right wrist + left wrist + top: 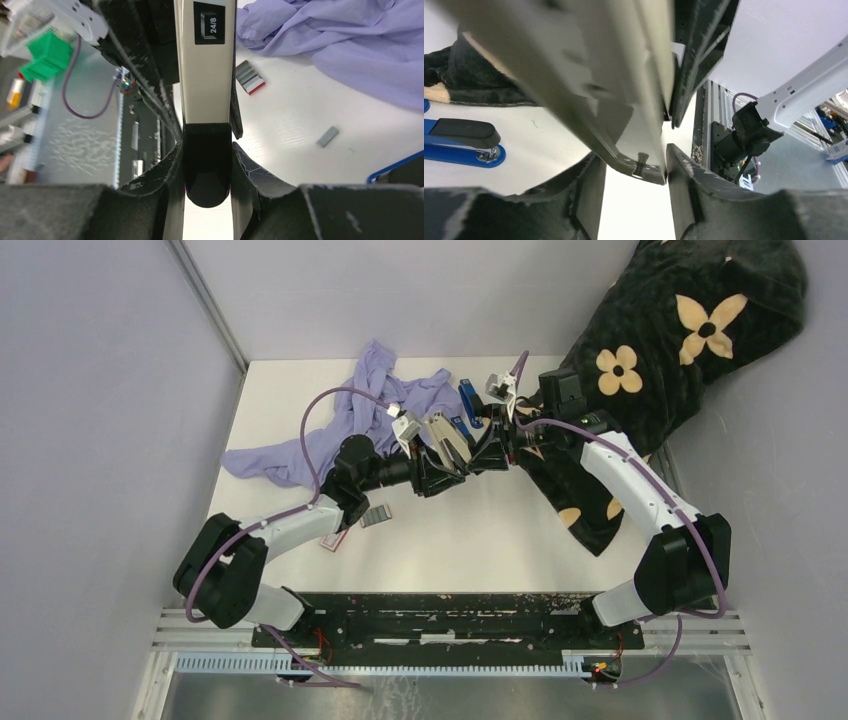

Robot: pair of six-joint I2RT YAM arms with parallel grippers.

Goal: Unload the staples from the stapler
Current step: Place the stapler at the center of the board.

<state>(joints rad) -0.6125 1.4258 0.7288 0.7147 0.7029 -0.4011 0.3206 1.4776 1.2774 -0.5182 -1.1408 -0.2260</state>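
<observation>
Stapler (pixel 207 75) pinched inside right gripper, with left gripper (pixel 634 166) opening around it, could totally twist loose if they tug unevenly.

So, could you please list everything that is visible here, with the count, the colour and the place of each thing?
beige stapler: one, beige and black, lifted over the table, between both grippers.
blue stapler: one, blue and black, lying on the table behind it.
staples: one loose strip, silver-grey, on the table near the cloth.
small box: one, red-edged with grey strips inside, on the table.
cloth: one, lavender, crumpled, far left.
blanket: one, black with tan flowers, far right.
table: one, white.
left gripper: one, black, opening around the beige stapler.
right gripper: one, black, shut on its black end.
</observation>
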